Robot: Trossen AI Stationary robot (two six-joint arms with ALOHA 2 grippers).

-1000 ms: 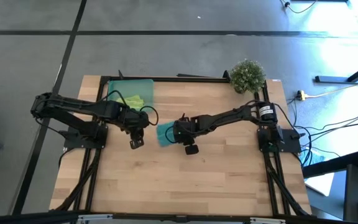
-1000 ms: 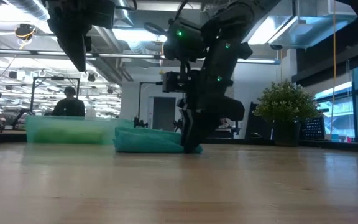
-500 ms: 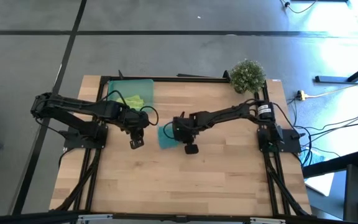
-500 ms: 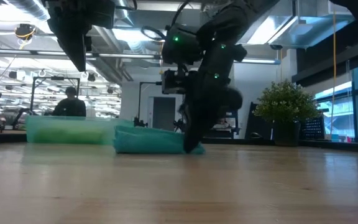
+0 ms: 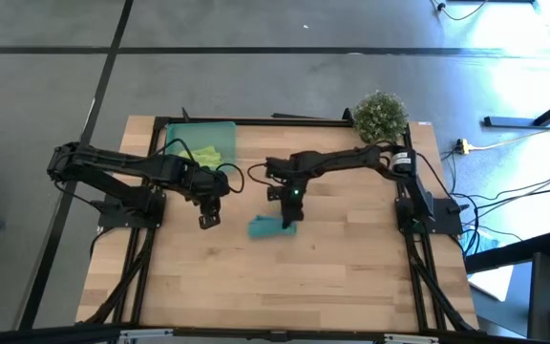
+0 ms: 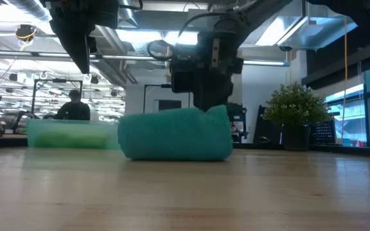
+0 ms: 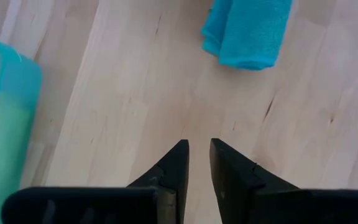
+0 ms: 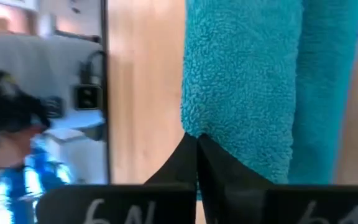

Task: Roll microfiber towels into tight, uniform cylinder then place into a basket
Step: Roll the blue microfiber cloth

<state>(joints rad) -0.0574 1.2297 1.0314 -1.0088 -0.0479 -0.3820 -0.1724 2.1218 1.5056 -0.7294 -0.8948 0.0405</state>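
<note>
The teal towel [image 5: 269, 227] lies on the table's middle as a thick roll [image 6: 175, 135]. My right gripper [image 5: 289, 216] stands over the roll's right end and is shut on it. My left gripper [image 5: 206, 219] hovers to the left of the towel, its fingers [image 7: 197, 147] a narrow gap apart with nothing between them. It sees the towel [image 7: 247, 31] ahead. The lime-green towel [image 5: 207, 155] lies inside the basket [image 5: 184, 134] at the far left. My right gripper pinches the teal towel's edge [image 8: 193, 129] between its two fingertips, at the top of the roll's right end [image 6: 218, 114]. The fingers slant down from the table's far side. The roll rests on the table, with that end drawn up a little toward the fingers.
A potted plant [image 5: 381, 116] stands at the far right corner. The basket's rim [image 7: 8, 68] is close to my left gripper. Bare wood stretches along the near half of the table [image 5: 285, 287]. A person [image 6: 72, 108] sits in the room behind.
My right gripper has shut on the teal towel, turned at the wrist, risen a little and moved toward the table's near edge. The towel has gone with it toward the near edge, from a low flat bundle to a taller roll.
</note>
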